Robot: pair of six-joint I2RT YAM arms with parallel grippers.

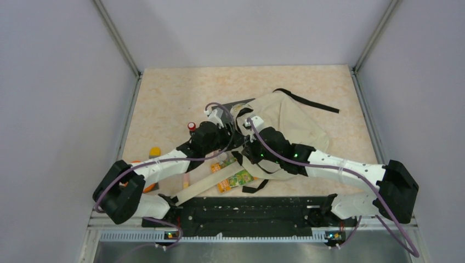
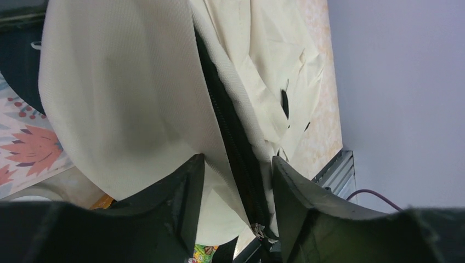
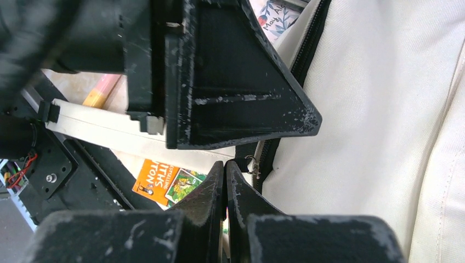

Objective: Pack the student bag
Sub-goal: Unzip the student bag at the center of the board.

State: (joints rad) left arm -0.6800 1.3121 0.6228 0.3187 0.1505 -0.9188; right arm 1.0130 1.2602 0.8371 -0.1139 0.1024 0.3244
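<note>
Where the middle of the table (image 1: 181, 93) gives way to its right half, we find the backpack (image 1: 296, 118) lying slumped, cream cloth uppermost, with a black strap (image 1: 307, 101) trailing off to the far right. Its black zipper (image 2: 225, 126) runs along the raised cloth edge nearest the arms. The left claw (image 2: 237, 164) stands partly open astride that edge, one finger on each side. We cannot tell whether either presses on the cloth. The right claw (image 3: 226, 170) is pinched fully together with the zipper pull (image 3: 253, 163) between its fingertips. In front of the backpack lies an orange-and-green book (image 1: 237, 178). Left of the arms are a red-capped item (image 1: 191, 126) and a yellow-orange object (image 1: 155, 151).
</note>
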